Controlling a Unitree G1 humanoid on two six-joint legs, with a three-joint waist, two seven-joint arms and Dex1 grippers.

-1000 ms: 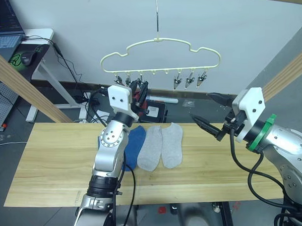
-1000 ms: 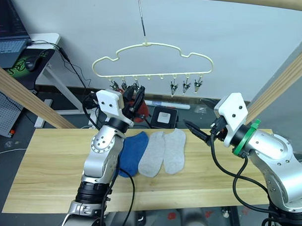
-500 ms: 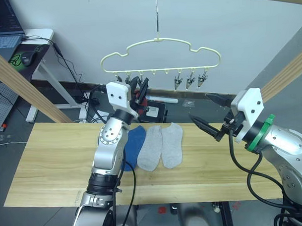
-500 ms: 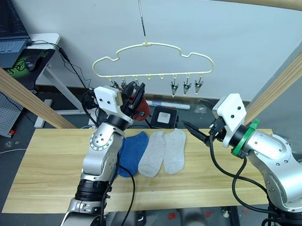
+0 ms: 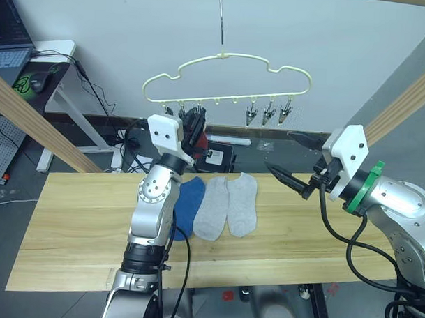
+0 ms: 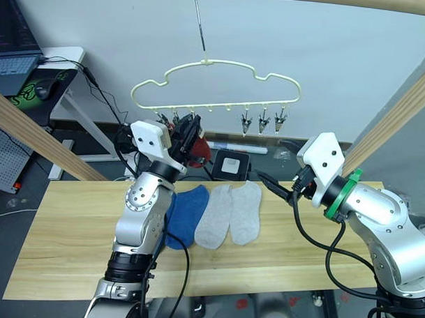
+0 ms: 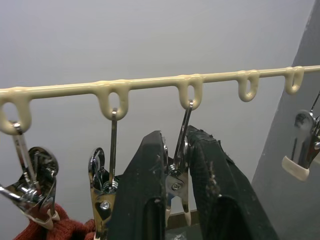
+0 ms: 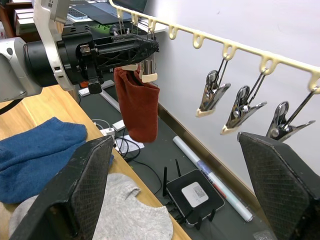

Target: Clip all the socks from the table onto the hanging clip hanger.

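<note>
While the right pincer (image 5: pixel 291 160) stays spread, the left pincer (image 7: pixel 175 165) has risen, clenched on a hanger clip (image 7: pixel 176 172).

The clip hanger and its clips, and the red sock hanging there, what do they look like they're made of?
The clip hanger looks like thin wire with a smooth, pale yellow coating, probably plastic: its loops are rounded and matte. The clips look like bright polished metal, mirror-shiny, with cream tips. The red sock looks like soft knit fabric: fuzzy surface, limp drape.
</note>
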